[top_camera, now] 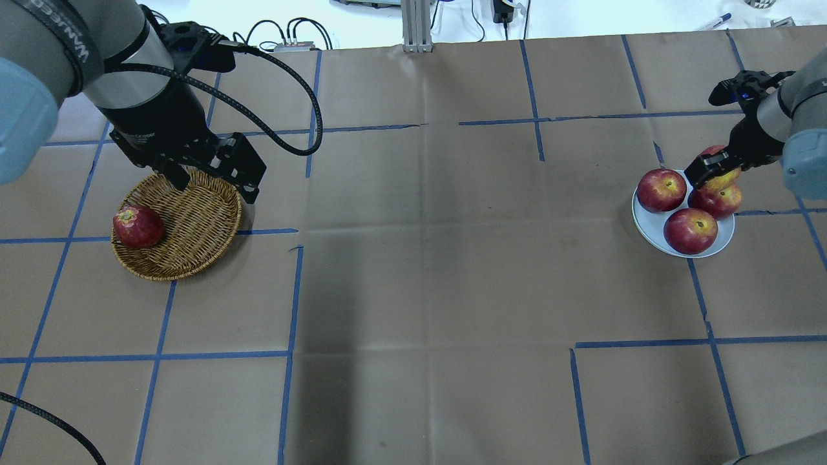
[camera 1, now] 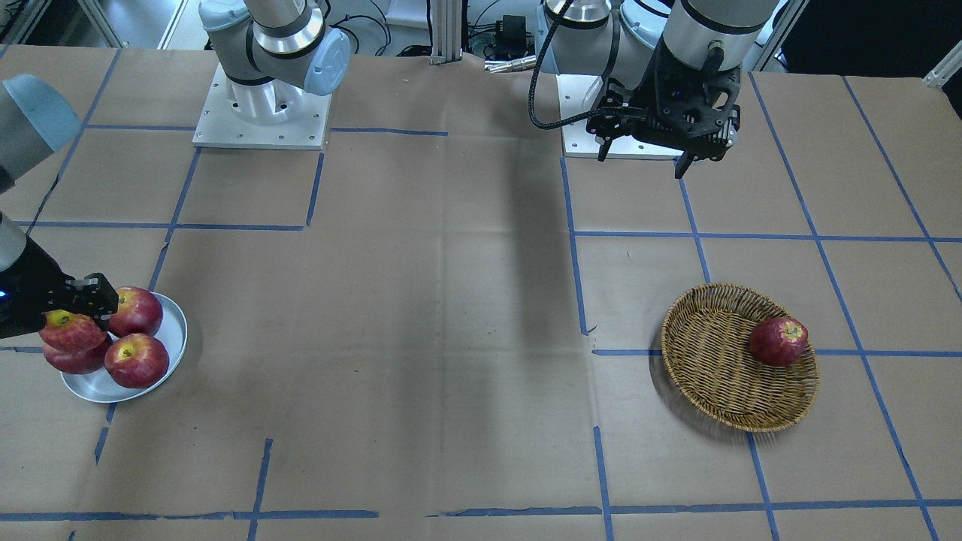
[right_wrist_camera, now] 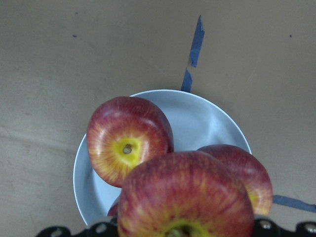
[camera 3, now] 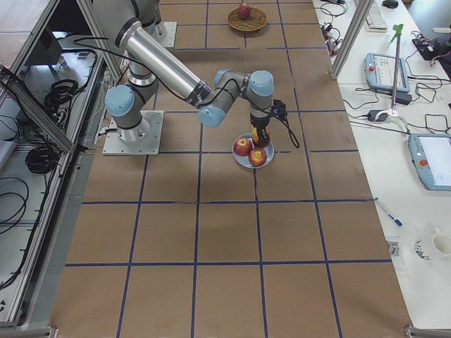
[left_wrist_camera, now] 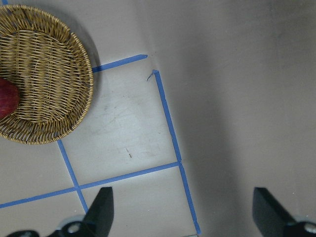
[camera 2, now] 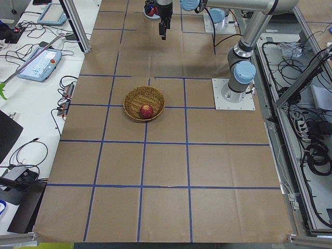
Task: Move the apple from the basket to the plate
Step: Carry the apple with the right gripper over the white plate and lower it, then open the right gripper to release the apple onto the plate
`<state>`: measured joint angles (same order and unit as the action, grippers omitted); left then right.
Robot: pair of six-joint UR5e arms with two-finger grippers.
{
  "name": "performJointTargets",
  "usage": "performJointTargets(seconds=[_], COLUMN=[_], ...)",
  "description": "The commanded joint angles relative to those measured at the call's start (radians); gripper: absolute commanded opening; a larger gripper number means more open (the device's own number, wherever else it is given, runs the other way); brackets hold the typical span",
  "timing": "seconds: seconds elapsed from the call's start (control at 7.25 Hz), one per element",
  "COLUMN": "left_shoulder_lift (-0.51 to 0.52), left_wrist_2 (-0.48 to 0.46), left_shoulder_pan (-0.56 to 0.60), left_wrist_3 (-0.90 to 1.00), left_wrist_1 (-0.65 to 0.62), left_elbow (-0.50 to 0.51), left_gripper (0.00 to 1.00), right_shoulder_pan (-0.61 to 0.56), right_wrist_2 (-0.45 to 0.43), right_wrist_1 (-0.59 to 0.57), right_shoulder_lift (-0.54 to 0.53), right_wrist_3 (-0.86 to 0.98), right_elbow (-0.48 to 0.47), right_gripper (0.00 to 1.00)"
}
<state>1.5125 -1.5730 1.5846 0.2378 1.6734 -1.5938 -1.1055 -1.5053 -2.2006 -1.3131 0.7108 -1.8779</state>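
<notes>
We see the apple [camera 1: 71, 333] clamped in the right gripper [camera 1: 75, 315], just above the plate's [camera 1: 174, 330] nine o'clock side in the front-facing view, over three other apples [camera 1: 137, 359]. In the overhead view the left gripper [top_camera: 213, 184] hangs spread wide at the basket's [top_camera: 194, 219] one o'clock rim, with one dark apple [top_camera: 137, 227] inside.

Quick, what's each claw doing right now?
Left claw: open, empty.
Right claw: shut on a streaky pinkish-red apple above the round pale blue plate.
</notes>
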Motion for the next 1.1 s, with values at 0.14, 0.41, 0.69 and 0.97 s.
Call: performJointTargets(seconds=[0.14,0.41,0.69,0.97], left_shoulder_lift=[0.0,-0.002,0.0,-0.002], left_wrist_2=[-0.001,-0.001,0.001,-0.001], left_shoulder_pan=[0.0,0.0,0.0,0.0], left_wrist_3=[0.0,0.0,-0.002,-0.002], left_wrist_1=[0.003,0.003,0.003,0.003], left_elbow=[-0.002,-0.002,-0.002,-0.002], left_gripper=[0.99,0.99,0.99,0.99], right_shoulder_pan=[0.001,0.01,0.016,0.015], right_wrist_2=[-0.007,-0.015,-0.016,-0.015], right_wrist_1=[-0.028,-0.027,-0.027,-0.018], right_shoulder_lift=[0.006,0.006,0.009,-0.012], right_wrist_3=[0.001,0.001,-0.002,-0.013], right_elbow=[-0.041,-0.043,-0.04,-0.02], right_gripper=[0.49,0.49,1.0,1.0])
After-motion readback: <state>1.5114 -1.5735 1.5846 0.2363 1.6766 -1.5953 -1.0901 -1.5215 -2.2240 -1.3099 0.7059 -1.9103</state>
